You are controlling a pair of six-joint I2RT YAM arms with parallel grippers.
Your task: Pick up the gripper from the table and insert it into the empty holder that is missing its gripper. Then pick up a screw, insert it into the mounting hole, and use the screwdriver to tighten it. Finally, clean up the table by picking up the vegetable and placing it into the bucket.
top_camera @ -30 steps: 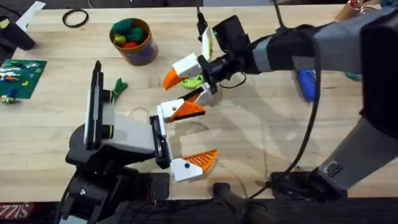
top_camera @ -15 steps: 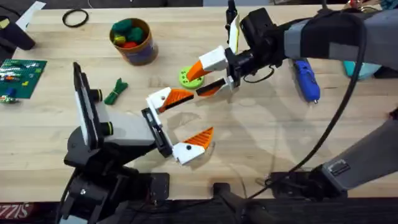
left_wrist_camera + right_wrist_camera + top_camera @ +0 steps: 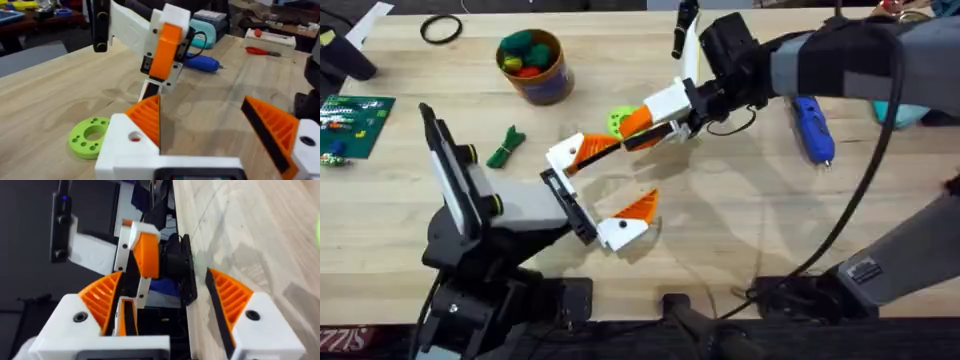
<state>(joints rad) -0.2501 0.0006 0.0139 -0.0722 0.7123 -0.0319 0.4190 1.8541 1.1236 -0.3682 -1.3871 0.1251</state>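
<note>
From overhead, the left gripper [image 3: 605, 186] is sitting mid-table with its fingers spread wide and nothing between them, and the right gripper [image 3: 645, 125] is reaching in from the far right, its fingers spread wide and also holding nothing. The lime-green disc [image 3: 619, 122] is lying flat on the table [image 3: 720, 230], partly covered by the right gripper's upper finger. The left wrist view is showing most of the disc, with its centre hole and small ring of holes, and the blue screwdriver [image 3: 202, 63] lying behind the right gripper. Overhead, the screwdriver [image 3: 813, 128] is resting to the right, the dark green vegetable [image 3: 506, 146] is lying loose left of centre, and the bucket [image 3: 533, 68] is holding round green, red and yellow toys.
</note>
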